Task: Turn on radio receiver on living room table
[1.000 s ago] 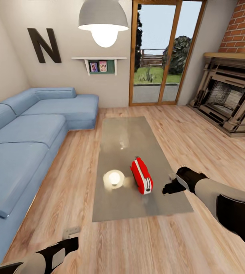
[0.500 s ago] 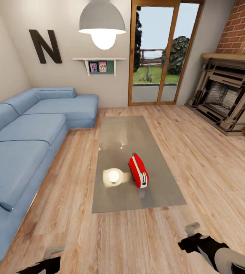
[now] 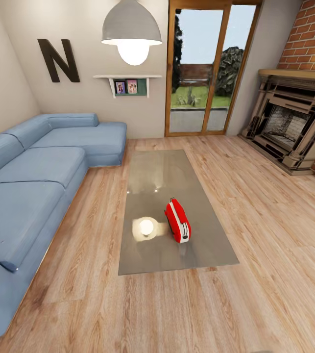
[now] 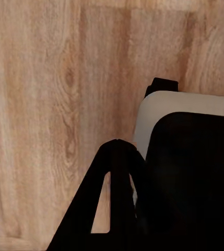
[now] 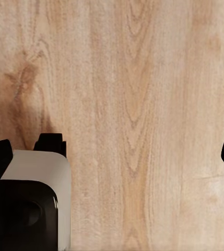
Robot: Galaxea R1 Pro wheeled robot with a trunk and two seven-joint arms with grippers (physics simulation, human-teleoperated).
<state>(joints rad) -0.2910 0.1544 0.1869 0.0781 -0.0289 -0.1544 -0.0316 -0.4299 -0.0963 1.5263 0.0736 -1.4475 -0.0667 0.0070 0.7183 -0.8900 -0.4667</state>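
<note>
Below each wrist camera lies only pale wooden floor (image 4: 49, 104), so both arms hang low beside the robot and far from the work. On the left wrist view, a black finger of the left gripper (image 4: 114, 193) rises as a triangular frame, next to a grey and black part of the robot's own body; I cannot tell if this gripper is apart or together. On the right wrist view, the right gripper (image 5: 112, 151) has its two black fingertips at opposite edges of the picture, with bare floor between them, so it stands wide apart and holds nothing.

From the head view, the small red radio receiver with white edge trim (image 3: 178, 220) stands upright on the long low table with a glossy grey-beige top (image 3: 157, 166), in the near half of it and a little toward the right side. Just beside it on the left, the white pendant lamp (image 3: 132, 30) makes a bright reflection on the table. The radio is seen almost edge-on: its long axis runs roughly away from the robot, slightly slanted, and its broad faces look to the left and to the right.

The radio lies ahead of the robot and slightly right of centre, so I judge the right arm to be the nearer one. The blue sectional sofa (image 3: 35, 181) is at the left and the brick fireplace (image 3: 294, 122) at the far right, both well apart from the radio.
</note>
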